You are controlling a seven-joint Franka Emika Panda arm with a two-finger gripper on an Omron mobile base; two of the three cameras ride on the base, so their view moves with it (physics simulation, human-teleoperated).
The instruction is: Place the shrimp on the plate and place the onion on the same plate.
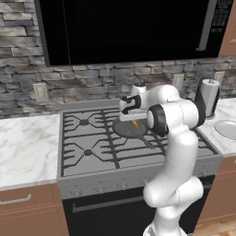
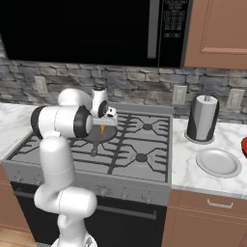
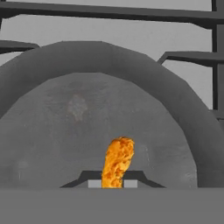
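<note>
The robot's pincer [image 3: 113, 183] is closed on the small bright orange shrimp [image 3: 117, 161], low inside the dark round pan [image 3: 52, 109] on the stove. It should lift straight up before swinging to the round grey-white plate [image 2: 218, 162] on the marble counter.

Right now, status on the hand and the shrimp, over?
Hand shut on the shrimp, over the dark pan on the stove. Plate on the right counter, bare. Onion unseen. Nothing blocking the way.
</note>
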